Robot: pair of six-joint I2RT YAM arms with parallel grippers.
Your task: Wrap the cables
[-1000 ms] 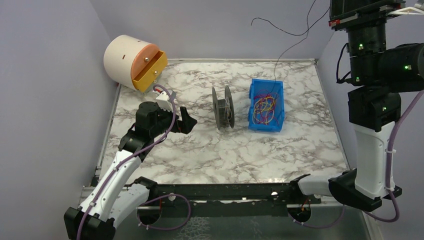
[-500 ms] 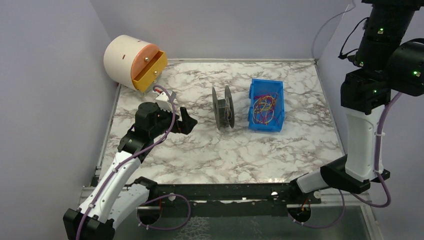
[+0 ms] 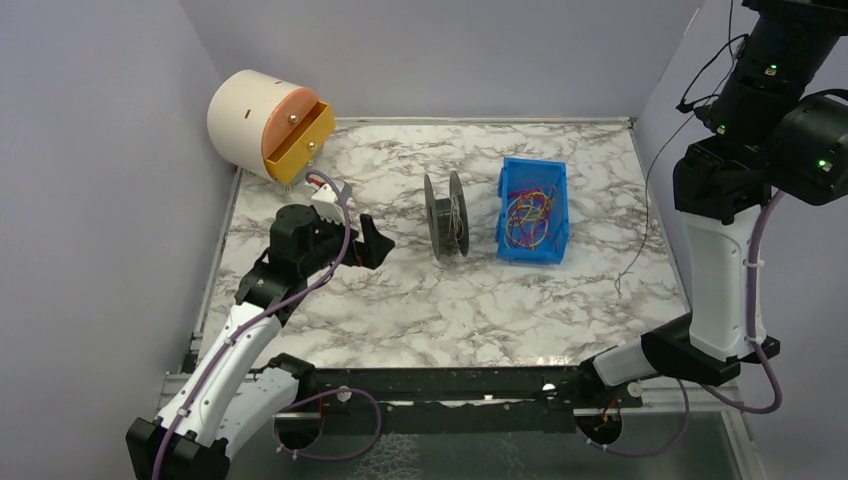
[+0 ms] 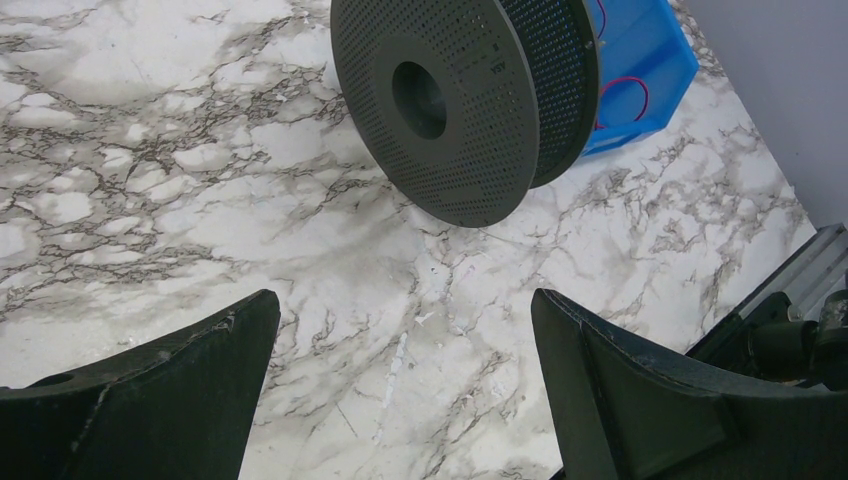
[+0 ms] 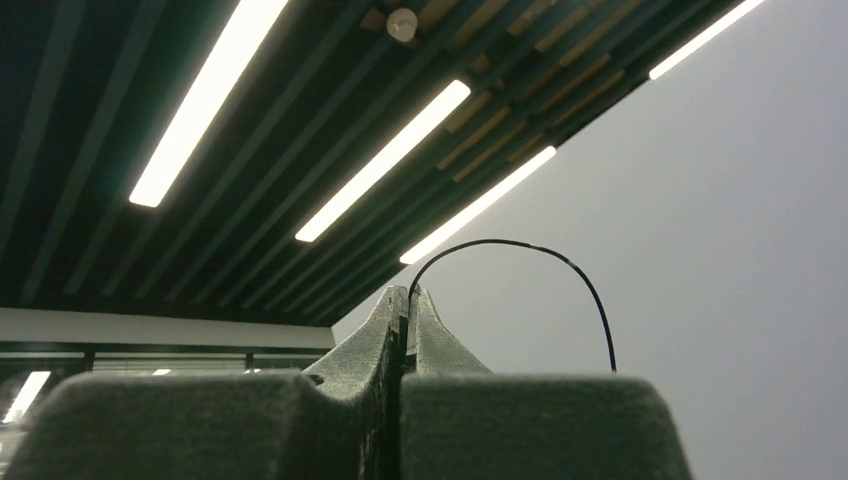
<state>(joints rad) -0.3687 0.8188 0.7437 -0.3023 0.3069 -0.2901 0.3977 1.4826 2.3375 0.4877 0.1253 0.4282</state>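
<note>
A dark grey perforated spool stands on edge mid-table; it also shows in the left wrist view. A blue bin of coloured cables sits to its right. My left gripper is open and empty, well above the marble, left of the spool, with its fingertips wide apart. My right arm is raised high at the right, and its jaws are out of the top view. My right gripper points at the ceiling, shut on a thin black cable. The cable hangs down to the table's right side.
A white cylinder with an orange drawer lies at the back left corner. The blue bin also shows in the left wrist view, behind the spool. Grey walls enclose the marble table on three sides. A black frame rail runs along the near edge.
My right arm has swung up and to the right with the black cable. The cable has left the bin area and now dangles by the right wall. The left arm has not moved.
</note>
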